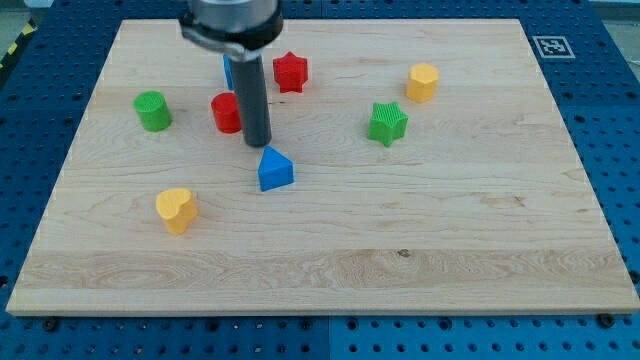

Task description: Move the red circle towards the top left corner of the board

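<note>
Right now my tip point(259, 143) sits just right of the red circle point(226, 112) — touching (seemingly) — no fingers

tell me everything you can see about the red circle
The red circle is a short, upright cylinder with smooth sides, apparently plastic, standing flat on the wooden board in its upper-left part. Its right edge is hidden behind my rod; my tip sits at its lower right, very close, though contact cannot be confirmed. The green circle lies apart to its left, the red star up and to its right.
</note>
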Robot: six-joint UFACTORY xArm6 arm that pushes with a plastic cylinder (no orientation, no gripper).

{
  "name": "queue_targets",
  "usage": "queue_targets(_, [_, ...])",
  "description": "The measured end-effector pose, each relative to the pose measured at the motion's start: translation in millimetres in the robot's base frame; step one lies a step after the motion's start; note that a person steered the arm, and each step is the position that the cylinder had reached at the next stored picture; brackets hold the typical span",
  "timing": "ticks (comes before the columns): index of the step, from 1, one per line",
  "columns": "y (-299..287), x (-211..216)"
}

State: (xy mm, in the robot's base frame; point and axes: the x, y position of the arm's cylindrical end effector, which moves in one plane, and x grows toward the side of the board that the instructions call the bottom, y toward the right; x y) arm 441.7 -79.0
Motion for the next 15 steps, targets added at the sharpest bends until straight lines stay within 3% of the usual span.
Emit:
queue_targets(1, [-3, 11])
queue_targets(3, [-18, -50])
queue_targets(9, [-92, -48])
queue_targets(15, [-93, -88])
